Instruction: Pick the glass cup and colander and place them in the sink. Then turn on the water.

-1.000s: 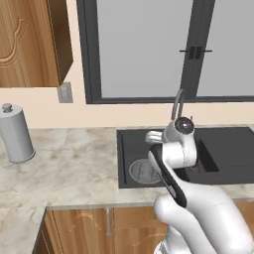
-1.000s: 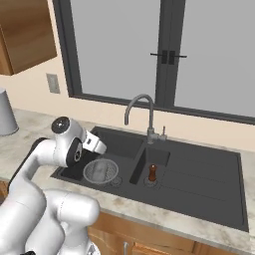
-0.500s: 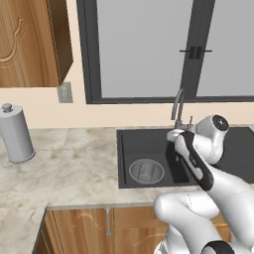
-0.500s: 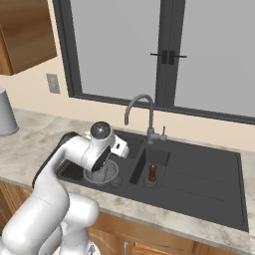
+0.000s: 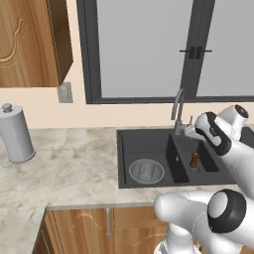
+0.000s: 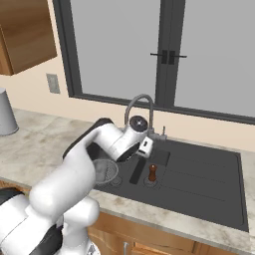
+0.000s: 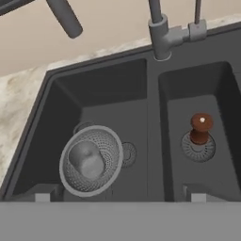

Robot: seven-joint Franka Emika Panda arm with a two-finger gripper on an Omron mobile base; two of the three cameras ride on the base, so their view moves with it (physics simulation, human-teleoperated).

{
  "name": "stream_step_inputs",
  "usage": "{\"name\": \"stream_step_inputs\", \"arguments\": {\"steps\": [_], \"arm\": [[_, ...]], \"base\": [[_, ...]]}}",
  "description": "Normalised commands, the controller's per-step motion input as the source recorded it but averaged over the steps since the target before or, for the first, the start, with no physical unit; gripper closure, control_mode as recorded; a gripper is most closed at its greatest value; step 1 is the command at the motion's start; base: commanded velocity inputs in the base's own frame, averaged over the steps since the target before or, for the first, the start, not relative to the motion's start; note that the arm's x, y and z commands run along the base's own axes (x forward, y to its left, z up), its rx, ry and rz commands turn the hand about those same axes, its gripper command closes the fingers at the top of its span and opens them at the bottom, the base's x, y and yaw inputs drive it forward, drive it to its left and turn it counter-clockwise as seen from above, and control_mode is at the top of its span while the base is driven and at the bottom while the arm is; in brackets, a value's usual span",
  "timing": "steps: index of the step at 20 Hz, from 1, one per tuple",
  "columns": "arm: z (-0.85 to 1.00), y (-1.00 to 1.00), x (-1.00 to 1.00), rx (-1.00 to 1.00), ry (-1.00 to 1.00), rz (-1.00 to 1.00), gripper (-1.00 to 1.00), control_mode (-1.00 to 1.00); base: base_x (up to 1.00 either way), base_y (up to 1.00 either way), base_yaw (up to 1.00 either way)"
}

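Note:
The dark sink [image 7: 148,117] holds the colander [image 7: 91,160] in its left basin, and the glass cup [image 7: 84,160] rests inside it. The colander [image 5: 147,171] also shows from the left base view, and its rim [image 6: 105,170] peeks out beside my arm in the right base view. My gripper [image 7: 117,193] hangs above the back of the sink, open and empty, fingertips [image 7: 42,193] wide apart. From the base views the gripper [image 5: 191,132] [image 6: 145,147] sits close to the grey faucet [image 5: 177,106] [image 6: 142,102]. The faucet base [image 7: 162,37] is straight ahead. No water falls from the spout [image 7: 63,16].
A brown knobbed stopper [image 7: 201,128] [image 5: 194,159] stands on the right basin's drain. A large grey canister [image 5: 15,133] stands on the marble counter [image 5: 69,168] at far left. A dark-framed window [image 5: 149,49] runs behind the sink, and a wooden cabinet [image 5: 30,39] hangs at upper left.
My arm has swung from over the left basin to the right, toward the faucet. The gripper has stayed open. The colander and cup have not moved.

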Motion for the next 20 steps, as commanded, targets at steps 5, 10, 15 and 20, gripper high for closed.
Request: {"name": "stream_step_inputs", "arguments": {"steps": [5, 10, 15, 20], "arm": [[0.00, -0.51, 0.06, 0.00, 0.12, 0.01, -1.00, -1.00], [-0.07, -0.14, 0.00, 0.05, -0.07, 0.00, -1.00, -1.00], [0.00, -0.04, 0.01, 0.08, -0.19, 0.00, -1.00, -1.00], [0.05, -0.03, 0.15, 0.01, -0.12, 0.00, -1.00, -1.00]], "base": [[0.00, 0.00, 0.00], [0.00, 0.00, 0.00], [0.00, 0.00, 0.00], [0.00, 0.00, 0.00]]}}
